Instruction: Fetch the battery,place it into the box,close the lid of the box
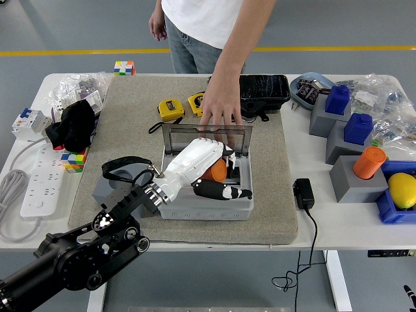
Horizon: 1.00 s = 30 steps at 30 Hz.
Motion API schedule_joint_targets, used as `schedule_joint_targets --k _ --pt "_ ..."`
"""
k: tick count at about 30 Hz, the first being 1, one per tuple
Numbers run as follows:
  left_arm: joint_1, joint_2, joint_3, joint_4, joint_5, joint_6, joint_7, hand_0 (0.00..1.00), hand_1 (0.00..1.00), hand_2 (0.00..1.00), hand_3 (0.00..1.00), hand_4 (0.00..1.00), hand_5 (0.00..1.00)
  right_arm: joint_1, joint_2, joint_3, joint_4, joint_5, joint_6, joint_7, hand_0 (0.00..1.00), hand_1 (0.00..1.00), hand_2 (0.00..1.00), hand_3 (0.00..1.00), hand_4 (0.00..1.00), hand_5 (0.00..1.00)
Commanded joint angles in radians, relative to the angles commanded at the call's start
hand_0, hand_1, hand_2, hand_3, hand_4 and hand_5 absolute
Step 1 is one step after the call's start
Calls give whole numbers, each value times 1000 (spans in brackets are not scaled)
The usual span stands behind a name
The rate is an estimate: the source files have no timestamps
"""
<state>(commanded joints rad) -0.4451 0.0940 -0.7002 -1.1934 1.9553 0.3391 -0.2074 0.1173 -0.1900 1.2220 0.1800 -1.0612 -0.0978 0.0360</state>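
Observation:
An orange battery [218, 170] sits low inside the open grey box [208, 211] at the middle of the tan mat. My left hand [229, 177], white-backed with black fingers, reaches into the box from the lower left. It is curled around the battery, with the thumb stretched along the box's front. The box's clear lid [179, 138] stands upright at the far side. A person's hand [220, 107] rests on the lid's top edge from across the table. My right hand's fingertips just show at the lower right edge of the view.
Two yellow tape measures [171, 108] and a black tray [263, 90] lie behind the box. A black adapter [303, 193] with its cable lies to the right. Grey blocks with blue and orange caps [357, 156] stand far right. A power strip [40, 182] lies left.

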Motion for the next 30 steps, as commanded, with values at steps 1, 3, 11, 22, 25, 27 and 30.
schedule_joint_targets --k 1,3,11,22,25,27,30 --pt "-2 -1 -1 4 1 2 -2 126 98 141 130 998 573 0 0 -2 0 2 0 1 827 819 782 818 998 998" --pt "-3 -2 -3 9 2 3 -4 129 101 143 133 998 566 1 0 -3 0 4 0 1 827 819 782 818 998 998" --pt "-4 -5 -5 14 10 0 -7 180 165 187 163 998 595 1 0 -8 0 8 1 2 827 819 782 817 998 998" --pt "-3 -7 -9 17 11 -3 -9 350 490 292 266 998 601 1 0 -10 0 11 2 3 827 818 782 818 998 998" --pt "-2 -7 -8 17 14 -1 -10 350 490 292 266 998 601 1 0 -11 0 13 3 3 827 818 782 818 998 998" --pt "-2 -7 -8 17 16 -2 -7 684 658 499 404 998 613 1 0 -12 0 14 3 3 827 818 782 817 998 998" --pt "-1 -7 -7 19 18 -8 -5 684 658 499 404 998 613 1 -1 -11 0 14 3 3 827 818 782 817 998 998"
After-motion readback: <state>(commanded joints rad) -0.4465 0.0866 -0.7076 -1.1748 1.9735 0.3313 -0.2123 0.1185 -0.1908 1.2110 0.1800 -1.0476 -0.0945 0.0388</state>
